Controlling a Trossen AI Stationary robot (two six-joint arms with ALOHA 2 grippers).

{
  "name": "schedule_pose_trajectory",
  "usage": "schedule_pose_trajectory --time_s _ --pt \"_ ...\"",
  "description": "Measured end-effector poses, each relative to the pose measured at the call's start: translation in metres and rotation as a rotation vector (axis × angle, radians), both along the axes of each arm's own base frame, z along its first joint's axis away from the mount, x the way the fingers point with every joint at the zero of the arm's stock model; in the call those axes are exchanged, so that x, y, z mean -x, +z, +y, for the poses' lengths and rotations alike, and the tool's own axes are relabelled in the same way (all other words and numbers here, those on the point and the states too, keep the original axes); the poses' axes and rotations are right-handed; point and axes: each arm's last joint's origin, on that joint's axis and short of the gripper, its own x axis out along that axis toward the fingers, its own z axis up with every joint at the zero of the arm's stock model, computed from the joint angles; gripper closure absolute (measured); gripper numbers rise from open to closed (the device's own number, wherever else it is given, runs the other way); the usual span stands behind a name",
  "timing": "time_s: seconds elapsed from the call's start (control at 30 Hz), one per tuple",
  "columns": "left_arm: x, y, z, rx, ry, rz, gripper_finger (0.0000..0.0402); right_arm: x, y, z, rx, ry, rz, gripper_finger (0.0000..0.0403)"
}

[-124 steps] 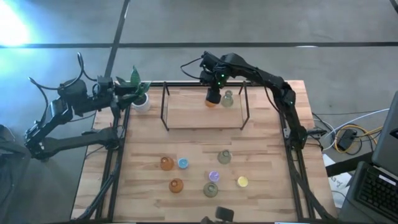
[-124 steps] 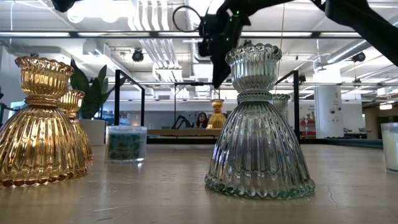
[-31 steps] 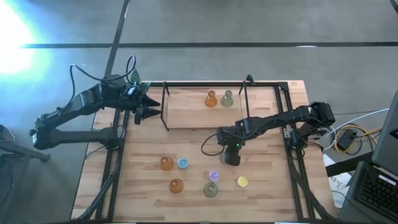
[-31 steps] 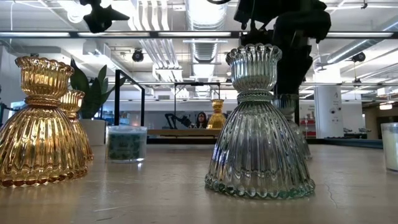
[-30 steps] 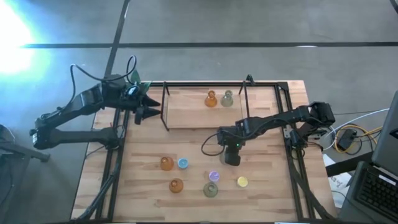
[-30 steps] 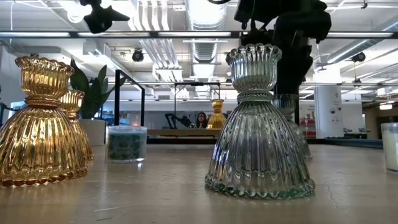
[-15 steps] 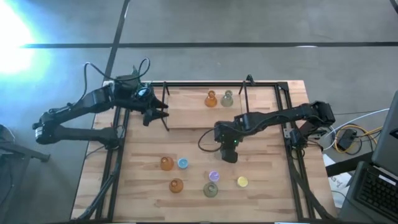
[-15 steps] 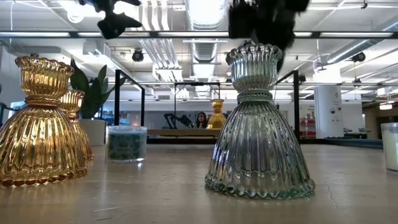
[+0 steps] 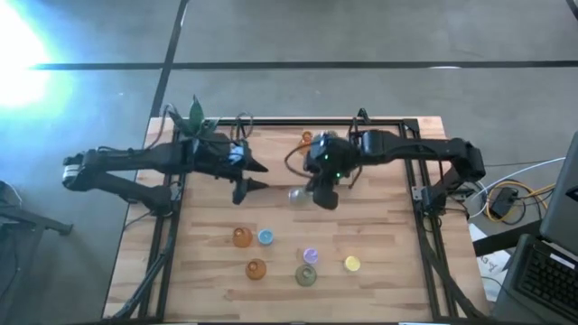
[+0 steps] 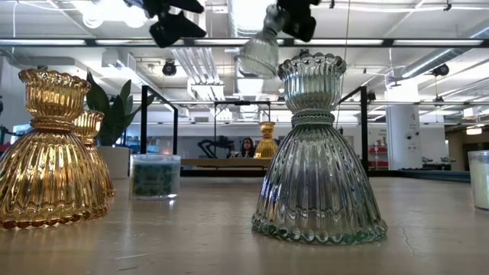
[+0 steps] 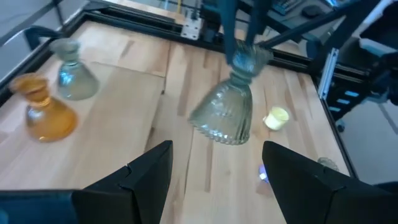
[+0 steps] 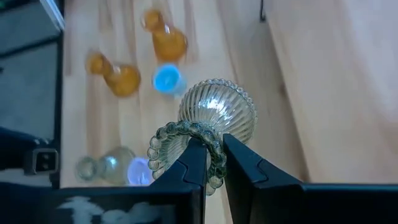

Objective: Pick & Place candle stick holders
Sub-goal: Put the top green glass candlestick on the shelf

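My right gripper (image 9: 313,195) is shut on a clear greenish candle stick holder (image 9: 296,194), which hangs in the air above the table's middle (image 10: 260,50). My left gripper (image 9: 262,177) is open and points at that holder (image 11: 227,112) from the left, well short of it. An orange holder (image 11: 46,115) and a clear green one (image 11: 71,71) stand on the raised wooden shelf (image 9: 271,162). Two orange holders (image 9: 242,237) (image 9: 256,269), a blue (image 9: 265,237), a purple (image 9: 311,256), a green (image 9: 306,275) and a yellow one (image 9: 352,264) stand on the table. My right gripper pinches the scalloped rim of the holder's top cup (image 12: 211,149) between its two fingers, one finger over the cup's mouth and one outside. The fingers slant down from above. The holder is lifted clear and hangs tilted, its wide ribbed base (image 12: 217,109) away from the fingers.
A black metal frame (image 9: 239,144) rims the shelf and the table. A green plant (image 9: 194,117) stands at the far left corner. Bare wood lies between the shelf and the row of holders.
My right gripper has risen from the table with the clear green holder, which is now lifted clear and tipped, and has gone toward the shelf. My left gripper has swung from the shelf's left end toward the table's middle and rolled a little, staying open.
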Motion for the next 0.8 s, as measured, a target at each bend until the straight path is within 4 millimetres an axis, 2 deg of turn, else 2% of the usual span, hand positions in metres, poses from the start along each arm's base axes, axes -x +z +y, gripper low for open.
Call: schedule_pose_trajectory --time_s 0.13,0.27,0.8 --pt "-0.019 -0.009 -0.001 -0.023 -0.024 -0.005 0.0149 0.001 0.014 -0.008 -0.006 -0.009 -0.041 0.038" --pt "-0.038 -0.014 0.001 -0.028 -0.032 -0.059 0.0149 0.002 0.019 -0.012 0.005 -0.008 -0.053 0.038" --pt "-0.102 -0.009 0.003 -0.023 -0.204 -0.071 0.0149 0.002 0.011 -0.013 0.0 -0.001 -0.03 0.038"
